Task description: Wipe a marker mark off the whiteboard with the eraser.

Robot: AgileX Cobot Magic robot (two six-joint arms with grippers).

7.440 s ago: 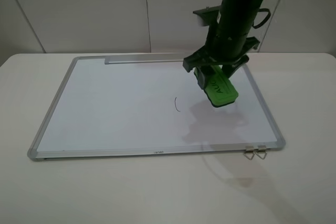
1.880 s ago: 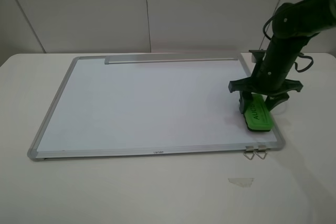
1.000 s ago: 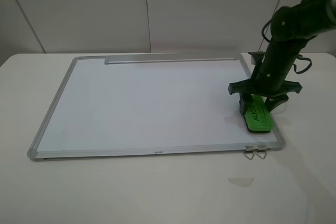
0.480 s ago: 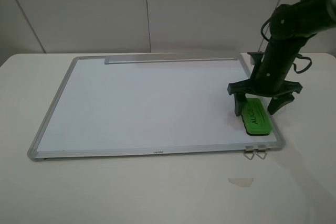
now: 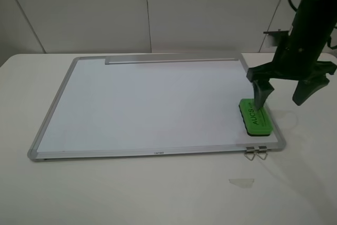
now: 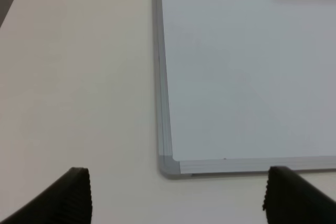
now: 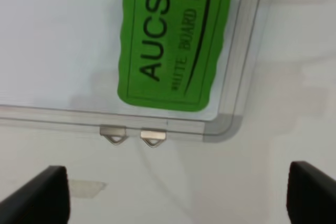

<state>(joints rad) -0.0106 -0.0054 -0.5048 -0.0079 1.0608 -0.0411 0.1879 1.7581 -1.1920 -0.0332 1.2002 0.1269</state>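
**Green eraser lies on the whiteboard's near right corner, right claw spread above it**

Green eraser (image 5: 255, 118) lies flat on the whiteboard (image 5: 147, 104), lettering up. It sits in the near right corner, its long side running along the right frame rail. The right wrist view shows "AUCS" on the eraser (image 7: 168, 40), with smaller print beside it. One short end sits close to the near frame rail, inside the frame.

Two small metal clips (image 5: 256, 153) hang off the near rail, just beyond that end of the eraser. They also show side by side in the right wrist view (image 7: 134, 136).

Right gripper (image 5: 279, 104) hangs over the corner, jaws spread wide, nothing between them. From the high camera, one fingertip overlaps the eraser's far end. I cannot tell from that angle whether it touches. In the wrist view, the right gripper (image 7: 178, 195) shows both dark fingers at the picture's edges, with the eraser apart from each.

Left gripper (image 6: 179, 198) is out of the high camera's sight. Its own camera shows its two fingertips far apart and empty, over the cream table (image 5: 158, 193) near the whiteboard's (image 6: 247, 77) near left corner.

Grey tray strip (image 5: 171, 60) runs along the far rail. Writing surface reads even white. A pale scrap of tape (image 5: 241, 182) lies on the table nearer than the clips.
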